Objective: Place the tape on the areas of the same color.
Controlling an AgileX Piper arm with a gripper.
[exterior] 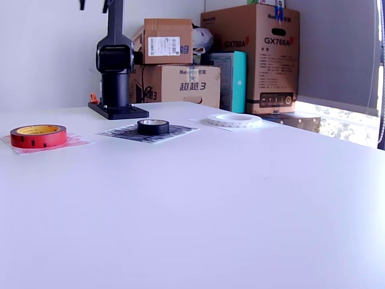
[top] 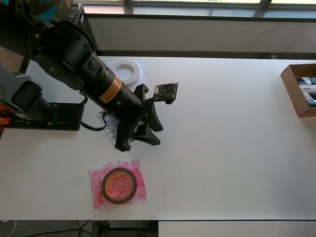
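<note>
A: Where are the three rolls now?

B: Each one lies on its sheet. The red roll sits on the red sheet, below the jaws in the overhead view. The black roll rests on the black sheet; from above the arm hides it, directly under the jaws. The white roll is on the white sheet, above the jaws in the overhead view.

A: So the sorting looks finished?

B: I judge yes. All colors match.

A: And the jaws?

B: They stand apart and carry nothing, up above the worktop.

A: How would a roll handle?

B: I think light and stiff, with a smooth side that may slip. Best is to pinch one wall of the ring, one jaw inside the hole and one outside.
</note>
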